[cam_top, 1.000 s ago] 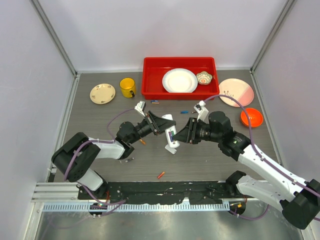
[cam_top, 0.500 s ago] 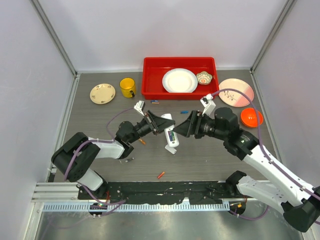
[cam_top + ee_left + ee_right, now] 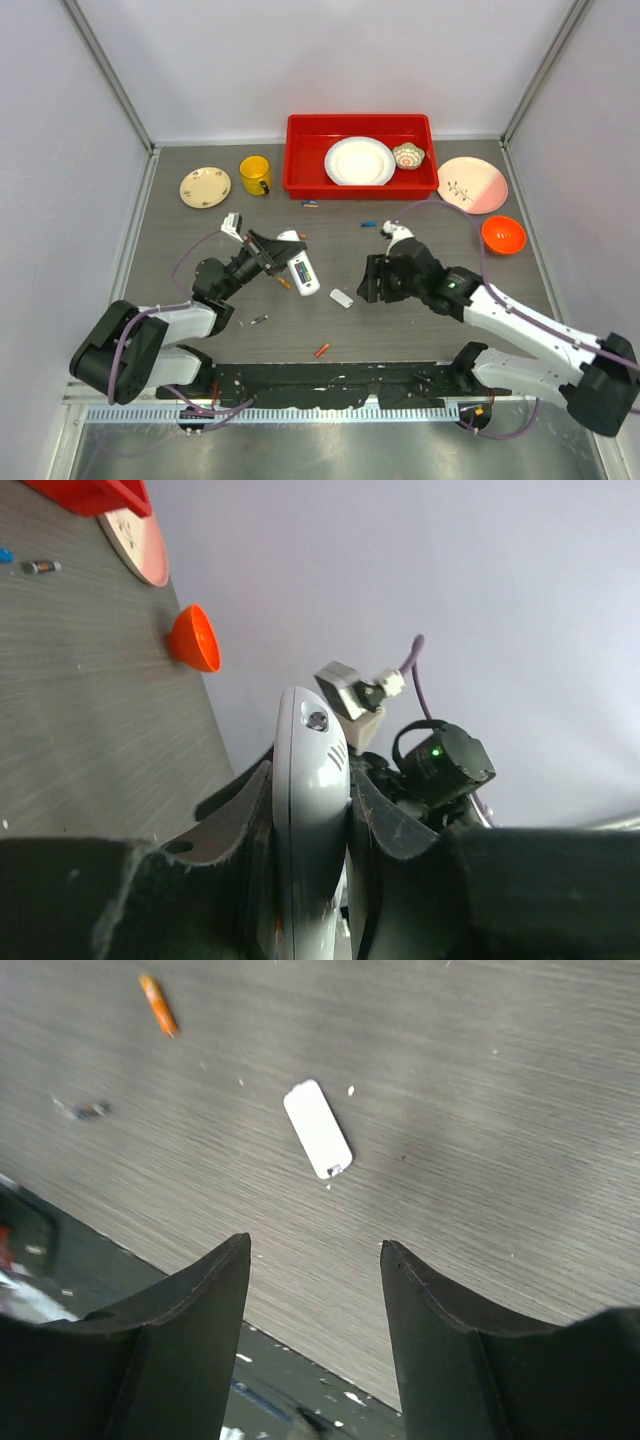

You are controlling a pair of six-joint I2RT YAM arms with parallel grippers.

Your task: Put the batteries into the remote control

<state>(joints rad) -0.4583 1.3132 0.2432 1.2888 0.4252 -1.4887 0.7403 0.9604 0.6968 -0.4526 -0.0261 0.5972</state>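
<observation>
The remote control (image 3: 308, 810) is pinched by its long edges in the left hand (image 3: 283, 256) and is held tilted, apparently clear of the surface (image 3: 420, 330). The right hand (image 3: 315, 1252) is spread and holds nothing. It is poised just above the white back cover (image 3: 318, 1142), which lies loose on the surface. One orange battery (image 3: 158, 1005) is seen apart from the cover and another (image 3: 321, 350) near the front edge. More batteries (image 3: 370, 224) are scattered by the red tray (image 3: 300, 175). Whether any cell is already seated cannot be told. Trouble is to be expected from the thin round cells, which may be rolled away by a finger or dropped from a shallow pinch. The remote may be twisted in its edge grip when a cell is pressed in, and the cover may be knocked aside.
</observation>
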